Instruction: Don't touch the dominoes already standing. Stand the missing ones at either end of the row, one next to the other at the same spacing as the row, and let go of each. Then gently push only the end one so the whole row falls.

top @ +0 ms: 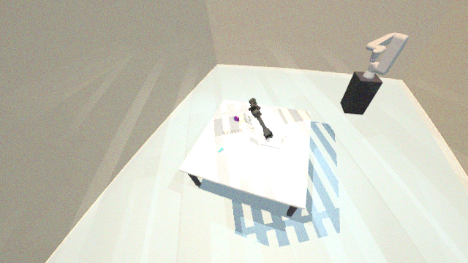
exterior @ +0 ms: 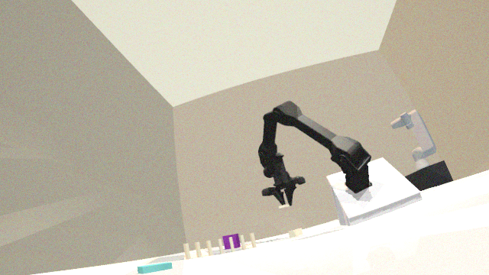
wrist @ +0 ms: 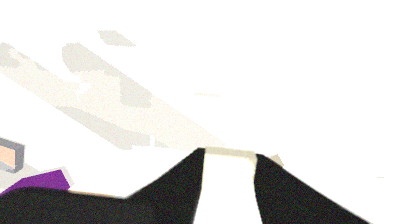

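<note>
My gripper [exterior: 287, 204] [wrist: 230, 154] is shut on a cream domino [exterior: 283, 206] [wrist: 229, 150], held between the fingertips well above the table, to the right of the row in the exterior view. Several cream dominoes stand upright in an evenly spaced row; the left end domino [exterior: 186, 250] and the right end domino [exterior: 252, 240] show there. The row is tiny in the top view. Another cream piece [exterior: 295, 232], seemingly a domino lying down, is on the table to the right of the row. The fingers are too small to make out in the top view.
A purple block [top: 237, 118] [exterior: 226, 241] [wrist: 47, 180] is behind the row in the exterior view. A cyan bar [top: 220, 150] [exterior: 154, 267] lies on the near side. A grey-edged object [wrist: 20, 157] shows at the wrist view's left. A pale arm on a black pedestal [top: 360, 95] stands beyond the table.
</note>
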Motion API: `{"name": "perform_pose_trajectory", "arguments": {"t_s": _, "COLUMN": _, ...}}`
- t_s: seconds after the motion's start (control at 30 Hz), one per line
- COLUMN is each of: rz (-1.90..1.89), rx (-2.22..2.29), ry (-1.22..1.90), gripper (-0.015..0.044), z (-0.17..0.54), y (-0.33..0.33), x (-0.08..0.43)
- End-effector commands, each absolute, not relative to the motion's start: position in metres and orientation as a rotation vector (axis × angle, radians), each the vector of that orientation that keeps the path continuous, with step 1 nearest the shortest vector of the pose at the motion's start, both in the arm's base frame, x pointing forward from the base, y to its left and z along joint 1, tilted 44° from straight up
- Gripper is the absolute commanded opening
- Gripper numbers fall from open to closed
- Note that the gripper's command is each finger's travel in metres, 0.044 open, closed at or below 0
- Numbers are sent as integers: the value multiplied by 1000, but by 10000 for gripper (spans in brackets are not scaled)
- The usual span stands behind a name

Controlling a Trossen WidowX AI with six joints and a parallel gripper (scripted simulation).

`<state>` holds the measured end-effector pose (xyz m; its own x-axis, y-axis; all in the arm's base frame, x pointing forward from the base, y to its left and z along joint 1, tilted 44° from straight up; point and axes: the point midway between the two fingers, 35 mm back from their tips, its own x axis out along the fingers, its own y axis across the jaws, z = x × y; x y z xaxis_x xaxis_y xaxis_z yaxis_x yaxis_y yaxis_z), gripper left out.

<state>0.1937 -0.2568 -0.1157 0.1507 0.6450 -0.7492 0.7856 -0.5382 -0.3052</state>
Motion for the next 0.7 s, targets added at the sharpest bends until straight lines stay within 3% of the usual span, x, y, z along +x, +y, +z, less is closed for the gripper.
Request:
{"name": "perform_pose_trajectory", "arguments": {"t_s": 0.0, "rz": -1020, "rx": 2027, "ry": 1505, "gripper": 107, "z": -111, "y": -267, "x": 235}}
{"name": "perform_pose_trajectory", "arguments": {"t_s": 0.4, "rz": -117, "rx": 1293, "ry": 1518, "gripper": 107, "z": -96, "y": -270, "x": 345}}
{"name": "perform_pose_trajectory", "arguments": {"t_s": 0.67, "rz": -72, "rx": 1259, "ry": 1516, "gripper": 107, "z": -97, "y": -266, "x": 349}}
